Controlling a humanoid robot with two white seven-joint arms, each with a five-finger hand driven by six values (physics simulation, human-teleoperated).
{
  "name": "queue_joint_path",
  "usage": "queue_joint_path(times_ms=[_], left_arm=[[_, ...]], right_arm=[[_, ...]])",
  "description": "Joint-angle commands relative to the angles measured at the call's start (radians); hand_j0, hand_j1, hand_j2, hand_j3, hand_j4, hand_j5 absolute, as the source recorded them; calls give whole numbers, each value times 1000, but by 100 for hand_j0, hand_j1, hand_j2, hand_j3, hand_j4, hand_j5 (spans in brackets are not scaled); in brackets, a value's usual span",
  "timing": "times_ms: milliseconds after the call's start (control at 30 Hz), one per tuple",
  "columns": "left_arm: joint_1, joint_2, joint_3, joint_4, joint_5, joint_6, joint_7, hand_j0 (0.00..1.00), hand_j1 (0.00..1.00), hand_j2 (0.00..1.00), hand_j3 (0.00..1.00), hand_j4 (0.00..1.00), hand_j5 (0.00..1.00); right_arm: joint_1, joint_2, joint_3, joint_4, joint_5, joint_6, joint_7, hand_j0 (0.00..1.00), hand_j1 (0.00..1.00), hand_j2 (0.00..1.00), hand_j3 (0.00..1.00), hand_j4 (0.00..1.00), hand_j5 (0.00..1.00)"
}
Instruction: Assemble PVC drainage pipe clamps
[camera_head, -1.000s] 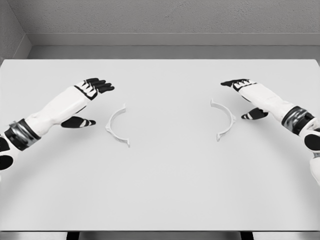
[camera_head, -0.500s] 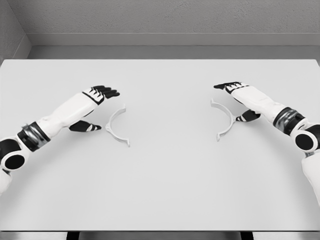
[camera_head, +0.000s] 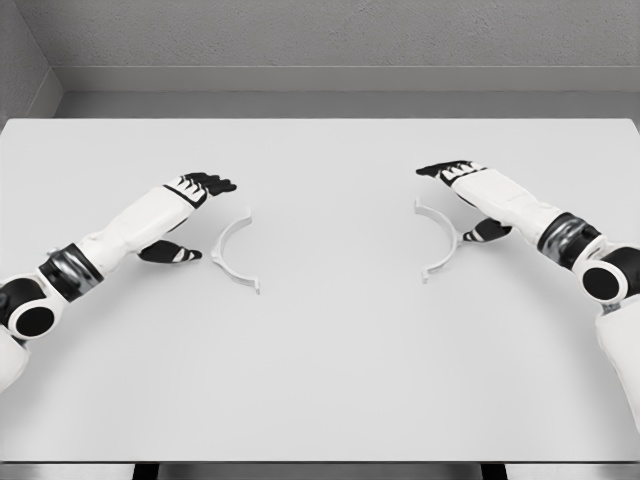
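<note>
Tabletop (camera_head: 320, 380): you look down on a plain white surface that fills most of the view; its near half carries nothing but the two forearms coming in from the lower corners
Left arm: you see it enter from the lower left edge, white with a dark band at the wrist, reaching up and toward the middle
Right arm: you see it enter from the right edge, mirrored, with the same dark wrist band
Left clamp half (camera_head: 235, 251): a thin white half-ring lying flat on the tabletop, left of centre, its open side facing the middle and a small flat tab at each end
Right clamp half (camera_head: 441, 240): the matching half-ring lying flat, right of centre, its open side facing the middle, well apart from the left one
Left hand (camera_head: 190, 213): you have it just beside the outer curve of the left clamp half, black fingers extended above the far end and the thumb low near the tabletop; it is spread wide and holds nothing
Right hand (camera_head: 470, 198): you have it spanning the outer curve of the right clamp half, fingers stretched past the far tab, thumb close against the ring's outer edge; spread wide, grasping nothing, and you cannot tell whether the thumb touches
Far side: grey wall behind the tabletop's far edge
</note>
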Motion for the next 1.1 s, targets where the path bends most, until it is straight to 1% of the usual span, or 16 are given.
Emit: queue_joint_path(times_ms=[0, 300, 333, 400, 567, 633, 733, 767, 900, 967, 1067], left_arm=[[-2, -5, 1, 6, 6, 0, 1, 100, 100, 100, 100, 100, 100], [-3, -29, -1, 18, 6, 0, 1, 100, 100, 100, 100, 100, 100], [-3, -31, -1, 18, 6, 0, -1, 100, 100, 100, 100, 100, 100], [-3, -43, -1, 18, 6, 0, 1, 100, 100, 100, 100, 100, 100], [-3, -63, -1, 17, 6, 0, 1, 100, 100, 100, 100, 100, 100], [-3, -66, -1, 15, 6, 0, -1, 100, 100, 100, 100, 100, 100], [-3, -74, -1, 15, 6, 0, 1, 100, 100, 100, 100, 100, 100], [-3, -80, -1, 14, 6, 0, -1, 100, 100, 100, 100, 100, 100], [-2, -88, -1, 14, 6, 0, -1, 100, 100, 100, 100, 100, 100], [-2, -94, -1, 12, 6, 0, 1, 100, 100, 100, 100, 100, 100], [-3, -91, 2, 18, 6, 0, 1, 100, 100, 100, 100, 100, 100]], right_arm=[[0, 0, 12, -14, -7, 7, 0, 100, 100, 100, 100, 100, 100], [-2, 1, 51, -30, -6, 24, 1, 100, 100, 100, 100, 100, 100], [0, 12, 58, -33, -6, 27, 1, 100, 100, 100, 100, 100, 100], [0, 17, 65, -56, -6, 41, 3, 100, 100, 100, 100, 100, 100], [0, 21, 77, -60, -6, 50, 3, 100, 100, 100, 100, 100, 100], [0, 21, 81, -84, -7, 65, 3, 100, 100, 100, 100, 100, 100], [-2, 23, 94, -86, -7, 69, 3, 100, 100, 100, 100, 100, 100], [-2, 41, 95, -86, -7, 69, 4, 100, 100, 100, 100, 100, 100], [-8, 44, 98, -87, -3, 70, 7, 100, 100, 100, 100, 100, 100], [-15, 63, 109, -83, -3, 70, 7, 100, 100, 100, 100, 100, 100], [-26, 69, 129, -81, -3, 95, 4, 100, 100, 100, 100, 100, 100]])
